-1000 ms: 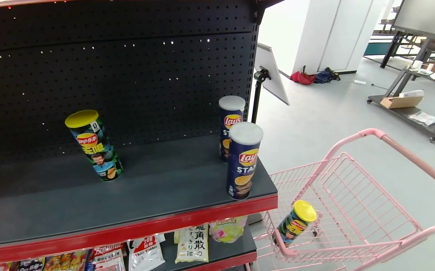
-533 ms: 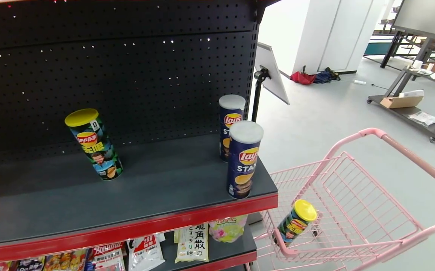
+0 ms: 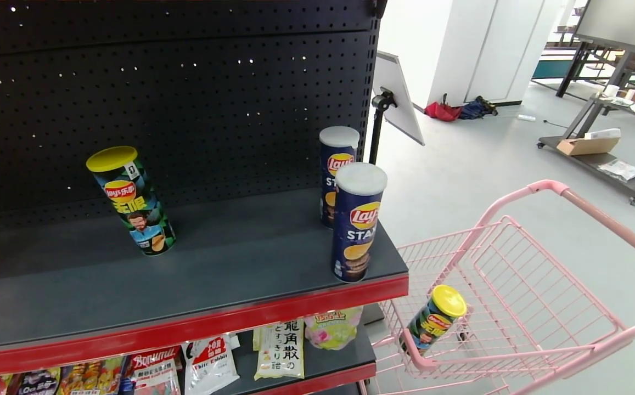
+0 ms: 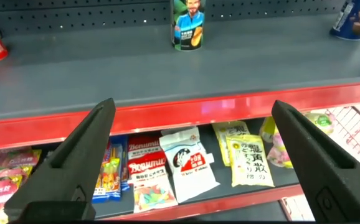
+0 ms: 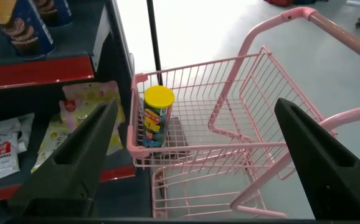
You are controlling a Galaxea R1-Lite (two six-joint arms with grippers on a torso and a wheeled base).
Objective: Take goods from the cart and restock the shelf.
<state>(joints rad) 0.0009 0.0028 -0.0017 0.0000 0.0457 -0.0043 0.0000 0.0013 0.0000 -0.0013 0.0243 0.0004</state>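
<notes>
- Gaping wide and empty, the right gripper point(image 5: 195, 102) faces the pink cart point(image 5: 292, 59), where a yellow-lidded can point(image 5: 157, 118) leans in a corner.
- The left gripper point(image 4: 192, 106), equally wide and empty, faces the shelf point(image 4: 167, 68).
- On the shelf stand a green can point(image 3: 130, 200) and two blue cans point(image 3: 357, 222).

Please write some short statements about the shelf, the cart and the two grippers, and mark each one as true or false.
1. Two blue cans stand on the right end of the shelf. True.
2. The pink cart holds three cans. False: a single yellow-lidded can leans inside it.
3. The left gripper grips a can. False: it is open and empty.
4. The right gripper is open. True.
</notes>
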